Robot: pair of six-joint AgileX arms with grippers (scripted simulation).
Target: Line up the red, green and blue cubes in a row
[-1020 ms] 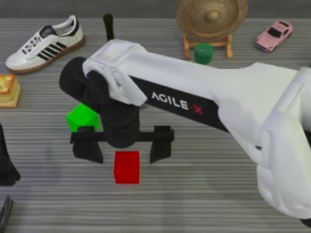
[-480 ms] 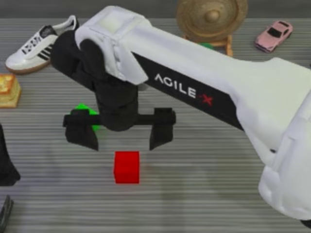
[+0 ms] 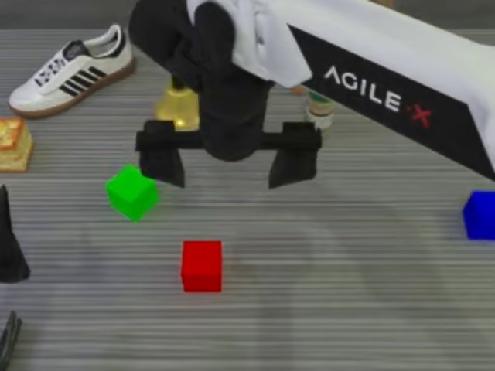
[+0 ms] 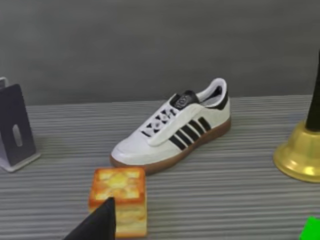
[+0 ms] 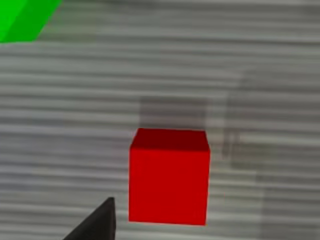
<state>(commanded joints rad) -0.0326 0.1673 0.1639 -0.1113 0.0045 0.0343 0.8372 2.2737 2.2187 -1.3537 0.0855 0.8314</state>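
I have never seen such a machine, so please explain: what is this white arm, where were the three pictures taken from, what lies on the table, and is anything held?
It is a simulated pair of AgileX robot arms at a striped table. One picture looks down from above; the other two come from a camera on each wrist. The right gripper hangs open above the table and holds nothing. The left gripper sits parked at the table's left edge.

On the table lie a red cube, a green cube and a blue cube at the right edge. Also there: a white shoe, a piece of toast, a brass bell and a small jar.
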